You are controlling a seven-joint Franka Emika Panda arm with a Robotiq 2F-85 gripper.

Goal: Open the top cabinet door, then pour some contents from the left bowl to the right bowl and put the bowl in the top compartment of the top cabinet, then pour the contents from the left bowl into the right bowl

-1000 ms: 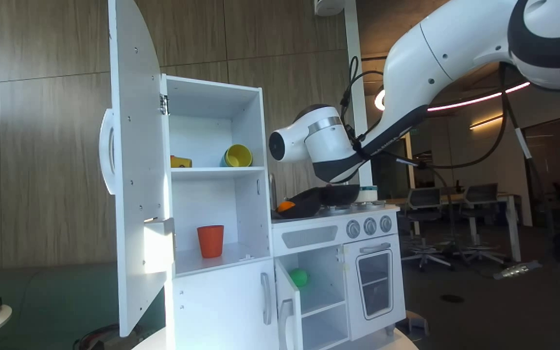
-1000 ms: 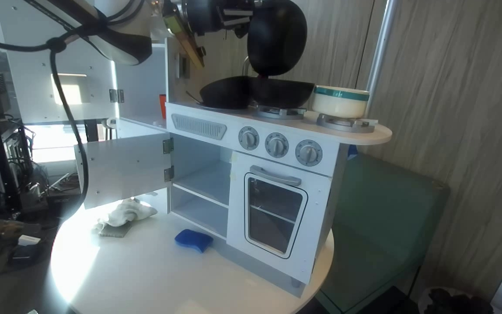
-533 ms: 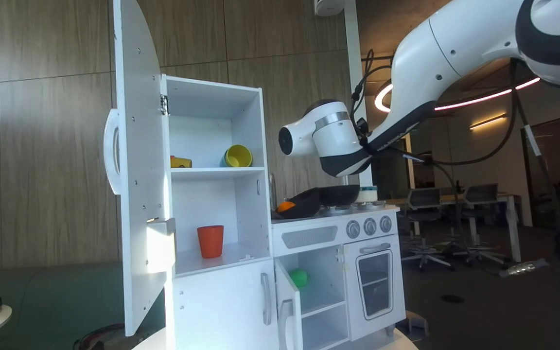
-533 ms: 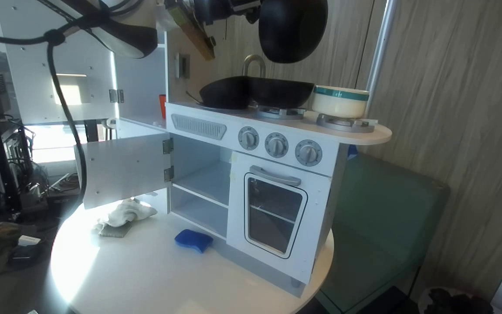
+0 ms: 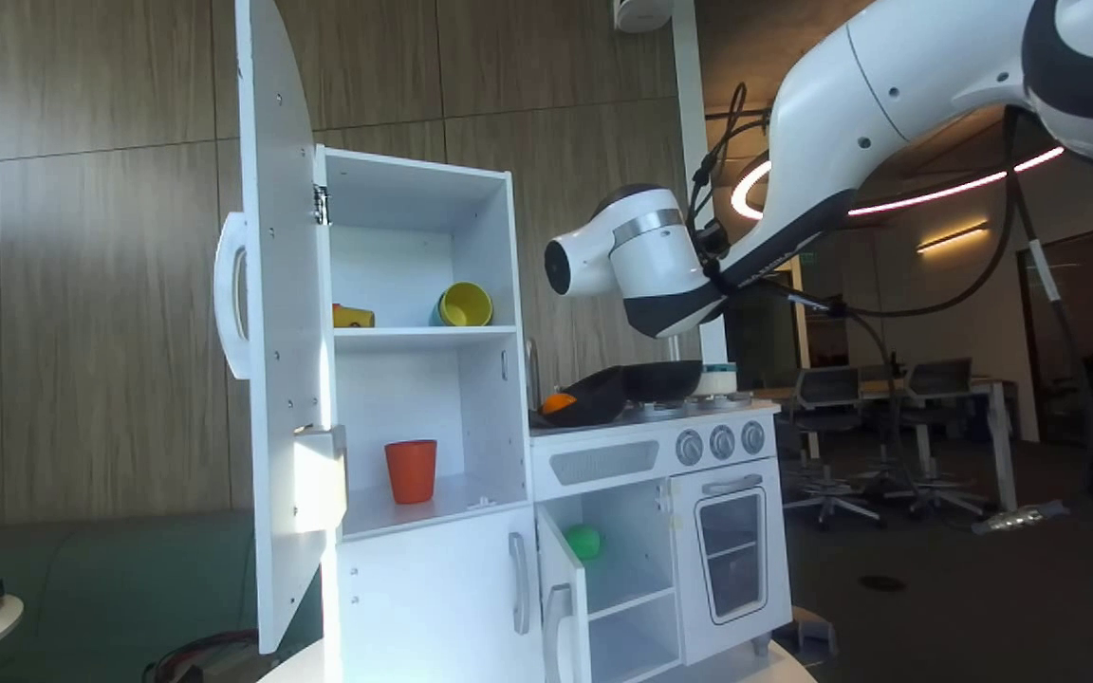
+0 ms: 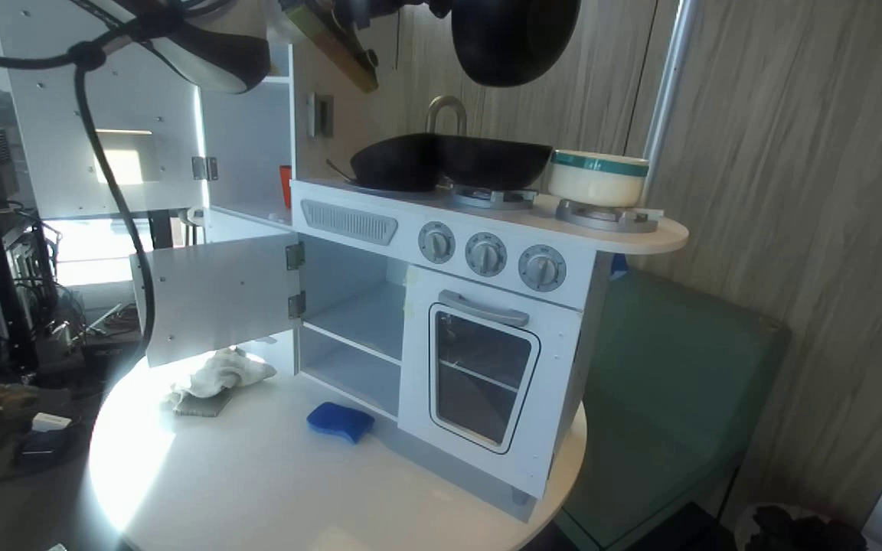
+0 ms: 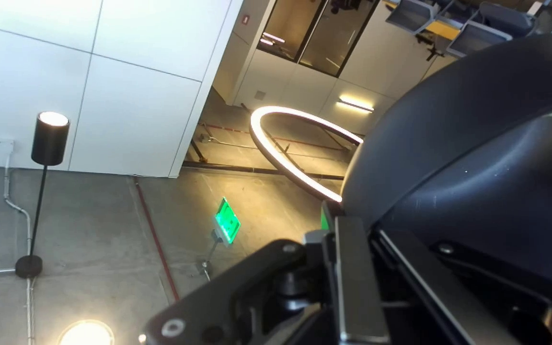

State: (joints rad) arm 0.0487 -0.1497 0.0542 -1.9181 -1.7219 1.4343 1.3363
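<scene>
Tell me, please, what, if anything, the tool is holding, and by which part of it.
The tool holds the dark bowl, apparently pinched at its rim; the exact contact is partly hidden.

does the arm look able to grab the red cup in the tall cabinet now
Probably not yet: the gripper holds a black bowl, which likely must be set down first. The open cabinet door leaves the red cup exposed.

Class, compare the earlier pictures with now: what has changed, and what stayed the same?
The gripper, shut on the dark vessel throughout, has carried it up and rightward in an exterior view. The top cabinet door has swung slightly toward closing but remains wide open. The red cup, cream pot and blue sponge stayed put.
</scene>
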